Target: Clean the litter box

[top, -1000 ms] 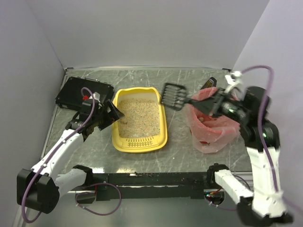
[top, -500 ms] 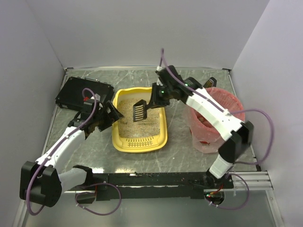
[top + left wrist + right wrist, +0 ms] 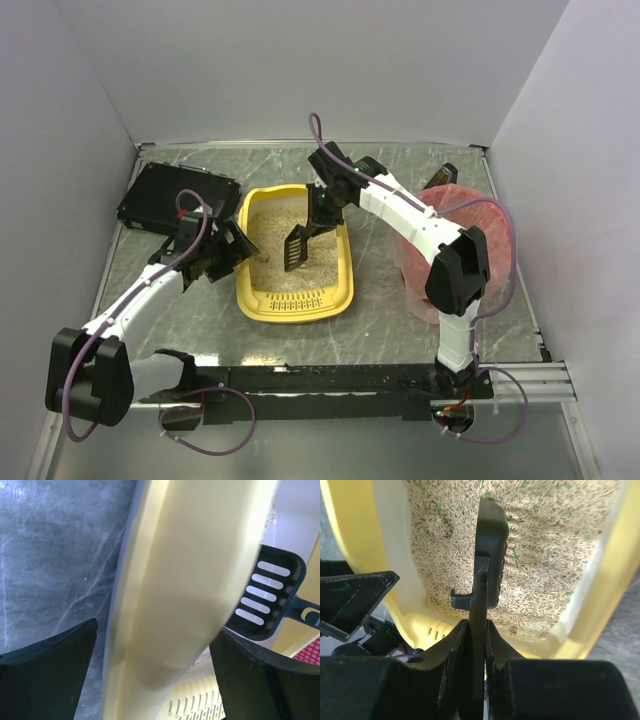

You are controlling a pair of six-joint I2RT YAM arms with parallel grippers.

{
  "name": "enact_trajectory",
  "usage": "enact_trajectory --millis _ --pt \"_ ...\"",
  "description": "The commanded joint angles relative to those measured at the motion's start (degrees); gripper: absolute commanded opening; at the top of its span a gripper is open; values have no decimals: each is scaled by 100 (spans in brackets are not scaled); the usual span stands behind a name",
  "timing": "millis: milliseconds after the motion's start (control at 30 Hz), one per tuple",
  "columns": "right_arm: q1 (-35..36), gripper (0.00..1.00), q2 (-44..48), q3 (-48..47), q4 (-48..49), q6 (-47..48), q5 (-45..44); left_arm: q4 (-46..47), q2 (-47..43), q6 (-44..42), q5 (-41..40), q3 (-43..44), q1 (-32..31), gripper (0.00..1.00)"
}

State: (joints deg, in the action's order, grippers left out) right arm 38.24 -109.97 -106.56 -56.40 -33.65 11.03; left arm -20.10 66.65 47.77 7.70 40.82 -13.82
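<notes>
The yellow litter box [image 3: 297,308] with beige litter [image 3: 290,225] lies mid-table. My left gripper [image 3: 235,247] is open around its left wall; in the left wrist view the yellow rim [image 3: 165,580] runs between my two black fingers [image 3: 50,660]. My right gripper [image 3: 322,212] is shut on the handle of a black slotted scoop [image 3: 295,248], whose head dips to the litter in the middle of the box. The right wrist view shows the gripper [image 3: 472,630] clamping the handle and the scoop [image 3: 490,555] edge-on over the litter [image 3: 550,540]. The scoop head also shows in the left wrist view [image 3: 267,597].
A pink-red bag-lined round bin [image 3: 492,235] stands right of the litter box, under my right arm. A flat black rectangular box [image 3: 178,197] lies at the back left. A small dark object [image 3: 443,175] sits behind the bin. Walls close in on three sides.
My right arm has swung left from over the bin to over the litter box and lowered the scoop to the litter. My left gripper has stayed open at the box's left wall.
</notes>
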Motion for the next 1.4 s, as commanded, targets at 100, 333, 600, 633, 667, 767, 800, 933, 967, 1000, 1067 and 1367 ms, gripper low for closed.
enact_trajectory --millis 100,333,600,633,667,767,800,933,967,1000,1067,1367 --pt "-44 0 -340 92 639 -282 434 190 401 -13 152 -48 20 97" --pt "-97 0 -490 356 1395 -625 523 357 708 -22 310 -13 20 97" --pt "-229 0 -385 1585 3459 -889 1928 287 876 -57 267 137 20 97" --pt "-220 0 -358 1725 3722 -828 2034 278 876 -66 249 137 20 97" --pt "-229 0 -262 1840 3968 -741 2279 278 876 -48 232 128 20 97" --pt "-247 0 -33 2332 4821 -757 2640 217 885 -40 170 146 20 97" --pt "-299 0 11 2429 4962 -783 2694 182 867 -48 118 154 20 97" --pt "-414 0 212 2885 5604 -1196 2914 59 779 4 -66 181 29 97" --pt "-431 0 239 2913 5605 -1197 2914 15 762 31 -85 198 29 97" --pt "-423 0 274 2878 5562 -1136 2801 -11 727 31 -76 190 29 97" --pt "-422 0 397 2834 5447 -995 2686 -3 639 83 -59 146 20 97" --pt "-545 0 714 2834 4657 -732 2194 -108 366 136 -278 181 38 97"
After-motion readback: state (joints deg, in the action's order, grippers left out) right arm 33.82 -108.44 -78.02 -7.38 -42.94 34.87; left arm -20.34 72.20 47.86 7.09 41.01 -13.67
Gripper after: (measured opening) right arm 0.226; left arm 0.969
